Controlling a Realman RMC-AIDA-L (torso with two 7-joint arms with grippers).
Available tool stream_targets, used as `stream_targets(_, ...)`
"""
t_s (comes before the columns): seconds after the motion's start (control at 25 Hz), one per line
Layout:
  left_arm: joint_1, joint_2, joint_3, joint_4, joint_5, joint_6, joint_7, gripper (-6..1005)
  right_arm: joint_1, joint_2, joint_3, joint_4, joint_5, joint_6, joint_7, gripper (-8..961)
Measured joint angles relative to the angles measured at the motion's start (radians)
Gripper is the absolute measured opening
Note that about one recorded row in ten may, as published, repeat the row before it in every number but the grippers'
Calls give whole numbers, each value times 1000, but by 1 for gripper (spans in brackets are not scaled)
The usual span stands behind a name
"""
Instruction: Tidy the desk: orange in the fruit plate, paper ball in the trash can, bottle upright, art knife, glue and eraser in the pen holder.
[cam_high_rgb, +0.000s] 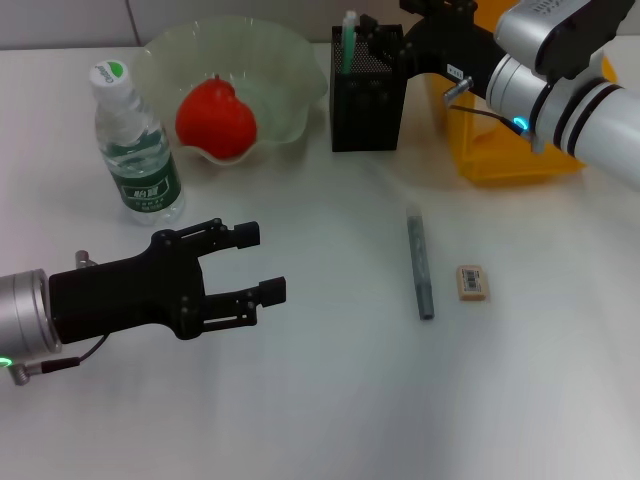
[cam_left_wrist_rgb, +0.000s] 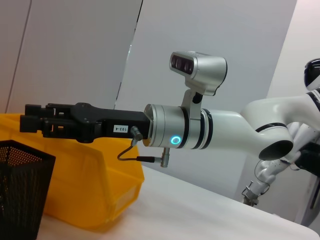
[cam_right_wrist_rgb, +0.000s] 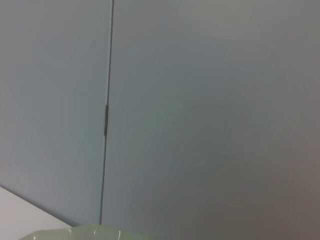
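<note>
Orange sits in the fruit plate at the far left of the white counter. Bottle stands upright just left of the plate, cap on.

Pen holder is right of the plate, black mesh, with a green-capped stick poking out of it. Trash can is just right of the holder, partly covered by the right arm.

Right gripper is over the top of the pen holder, arm reaching in from the right. The left wrist view shows it from the side, above the holder and in front of the trash can; fingers look close together with nothing seen between them, but cannot tell for sure.

Grey art knife lies flat mid-counter, long axis running near to far. Eraser lies just right of it, apart, not touching.

Left gripper hovers well above the counter at the near left, pointing right, fingers apart, nothing between them. It is well apart from the knife and eraser.

Right wrist view shows wall plus a sliver of the plate rim.
</note>
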Motion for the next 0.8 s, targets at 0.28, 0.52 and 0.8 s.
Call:
stream_targets(0.28, 1, 1, 0, 2, 0, 1, 0, 812, -10, 0, -1, -8, 1, -12, 47, 701)
stream_targets(0.52, 4, 1, 0, 8, 0, 5, 0, 812, -18, 0, 0, -19, 5, -33, 93, 755)
stream_targets(0.8, 4, 1, 1, 10, 1, 14, 8, 812, -143, -15, -50, -175, -3, -240, 284, 806)
